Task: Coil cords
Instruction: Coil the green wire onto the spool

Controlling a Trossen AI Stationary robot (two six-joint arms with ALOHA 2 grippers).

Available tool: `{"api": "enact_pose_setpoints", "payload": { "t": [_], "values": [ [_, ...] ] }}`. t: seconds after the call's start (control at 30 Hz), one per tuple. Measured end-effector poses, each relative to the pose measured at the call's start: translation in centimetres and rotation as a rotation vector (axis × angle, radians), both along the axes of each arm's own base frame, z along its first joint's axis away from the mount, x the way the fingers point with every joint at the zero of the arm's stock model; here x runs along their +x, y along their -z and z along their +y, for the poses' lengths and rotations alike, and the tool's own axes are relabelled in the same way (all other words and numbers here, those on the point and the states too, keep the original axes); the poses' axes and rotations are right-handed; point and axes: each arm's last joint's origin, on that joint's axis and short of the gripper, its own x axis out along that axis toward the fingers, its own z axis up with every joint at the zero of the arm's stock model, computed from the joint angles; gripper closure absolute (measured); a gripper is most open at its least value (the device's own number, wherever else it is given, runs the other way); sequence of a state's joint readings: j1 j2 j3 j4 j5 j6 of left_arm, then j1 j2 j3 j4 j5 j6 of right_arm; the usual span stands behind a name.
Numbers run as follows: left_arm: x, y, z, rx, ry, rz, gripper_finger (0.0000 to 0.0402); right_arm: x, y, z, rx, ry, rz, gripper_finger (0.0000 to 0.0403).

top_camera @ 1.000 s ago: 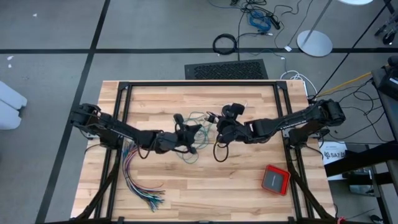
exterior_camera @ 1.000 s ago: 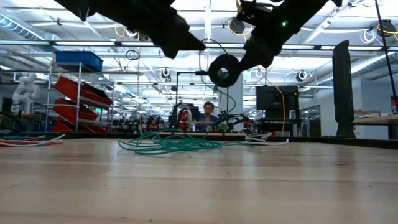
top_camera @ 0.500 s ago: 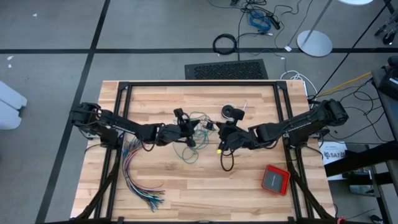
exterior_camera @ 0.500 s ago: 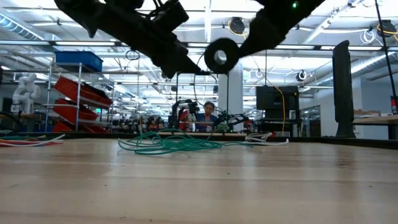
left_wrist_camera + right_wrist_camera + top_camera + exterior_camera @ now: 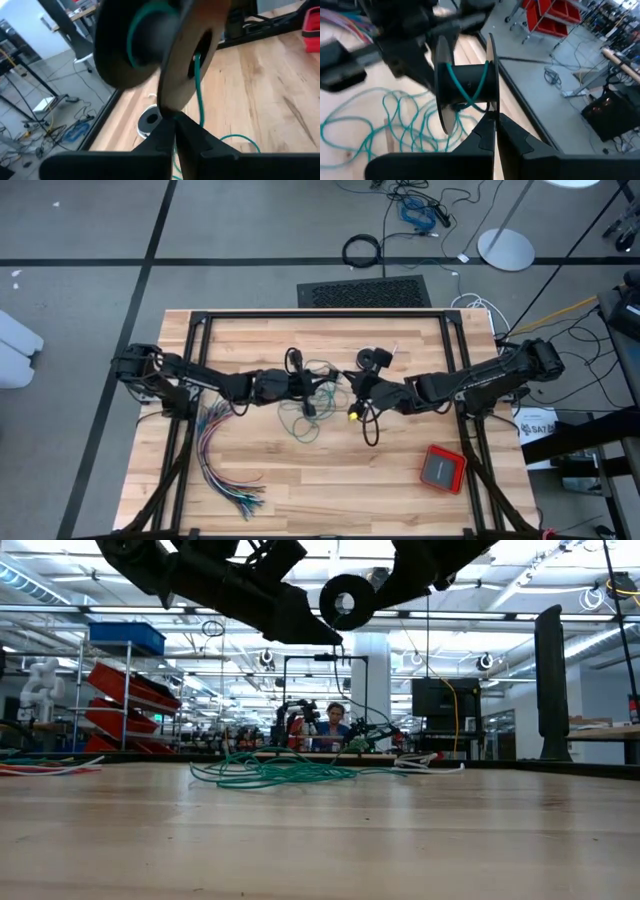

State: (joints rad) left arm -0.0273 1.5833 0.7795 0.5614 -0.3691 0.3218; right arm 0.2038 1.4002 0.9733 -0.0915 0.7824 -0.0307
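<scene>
— Firstly, item one: the cords?
— Teal-green cord (image 5: 300, 418) lay loose at bench (image 5: 400, 490) centre, a few turns wound on a black spool (image 5: 466, 82). Black cord (image 5: 371, 427) hung below centre-right.
— Hands?
— Left hand (image 5: 300, 383), centre-left in the high view, and right hand (image 5: 494, 116), just right of centre, both met at the spool; the right was closed on a spool flange, the left was just below, at the cord.
— Sundries?
— Many-coloured wires (image 5: 222, 470) lower left; red box (image 5: 443, 469) lower right.

Grey floor (image 5: 80, 240) crossed by dark lines surrounds the wooden table (image 5: 400, 480). Far off, red bins (image 5: 130, 700) fill shelving under bright ceiling lights (image 5: 560, 580).
</scene>
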Motion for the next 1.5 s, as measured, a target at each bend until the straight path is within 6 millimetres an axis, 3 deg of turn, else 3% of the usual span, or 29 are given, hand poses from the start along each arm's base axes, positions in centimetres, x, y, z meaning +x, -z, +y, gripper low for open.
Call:
{"api": "enact_pose_setpoints", "payload": {
  "t": [0.47, 0.8, 1.1, 1.5],
  "values": [
    [0.1, -0.1, 1.4, -0.113, 0.009, -0.041, 0.0285, 0.3, -0.7, -0.2, -0.053, 0.01, -0.046, 0.0403],
    [-0.6, 1.2, 4.4, -0.165, -0.043, 0.061, 0.028, -1.0, -2.3, -0.7, -0.105, 0.071, -0.058, 0.0403],
    [-2.2, 1.7, 4.6, -0.292, 0.047, -0.238, 0.028, -1.6, -3.1, -0.9, -0.111, 0.071, -0.079, 0.0403],
    [-1.0, 5.1, 4.6, -0.472, 0.079, -0.309, 0.028, -1.5, -3.3, -1.3, -0.113, 0.081, -0.088, 0.0403]
  ]
}}
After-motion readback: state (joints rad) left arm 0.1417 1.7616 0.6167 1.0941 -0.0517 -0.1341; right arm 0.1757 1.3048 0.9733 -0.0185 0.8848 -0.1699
